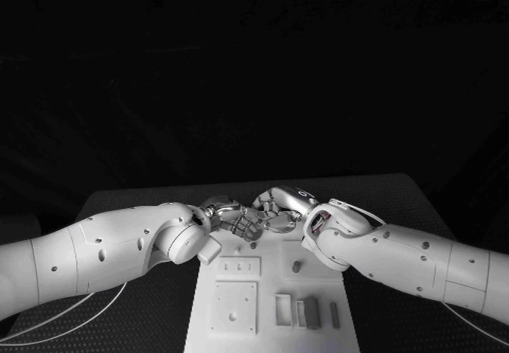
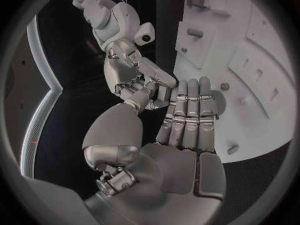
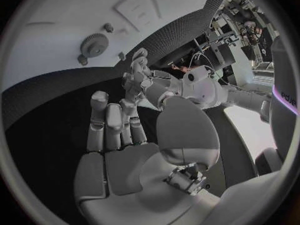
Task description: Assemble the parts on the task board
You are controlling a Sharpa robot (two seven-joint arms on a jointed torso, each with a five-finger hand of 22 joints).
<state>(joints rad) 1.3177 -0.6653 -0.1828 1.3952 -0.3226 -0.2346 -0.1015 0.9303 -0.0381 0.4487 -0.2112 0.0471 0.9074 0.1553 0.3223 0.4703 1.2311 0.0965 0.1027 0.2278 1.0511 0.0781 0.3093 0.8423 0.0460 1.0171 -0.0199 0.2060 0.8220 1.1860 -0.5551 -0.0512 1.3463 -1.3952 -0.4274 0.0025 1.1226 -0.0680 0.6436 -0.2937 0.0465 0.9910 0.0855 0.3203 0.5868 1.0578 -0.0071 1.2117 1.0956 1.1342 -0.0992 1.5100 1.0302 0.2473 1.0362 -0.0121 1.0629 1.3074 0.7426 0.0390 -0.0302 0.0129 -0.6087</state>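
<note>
The room behind is dark, and a black table (image 1: 138,202) sits in front of the robot. In the head view a long white task board (image 1: 271,323) lies in the middle of the table. Its long way runs from 6 o'clock up toward 12 o'clock.

The two silver hands meet at the far end of the board, near 12 o'clock from its middle. The left hand (image 1: 235,218) comes in from 9 o'clock. The right hand (image 1: 285,209) comes in from 3 o'clock. They are just beside each other, maybe touching, but I cannot tell for sure.

The left hand looks let go, with its fingers (image 2: 189,116) straight and side by side and nothing in them. The right hand is partly closed, with its fingers (image 3: 112,130) curled beside the left hand's fingertips and no part in them.

The parts are on the board. A round toothed gear (image 3: 95,46) shows in the right wrist view, lying flat on the white plate, well apart from the right hand. A small peg (image 1: 297,266) stands on the board at about 6 o'clock from the hands, and it is closer to the right arm. Long slim pieces (image 1: 307,312) lie side by side near the robot, pointing the same way as the board.

I think no part is picked up yet. The next move likely means pulling a hand back toward 6 o'clock to reach a part.
</note>
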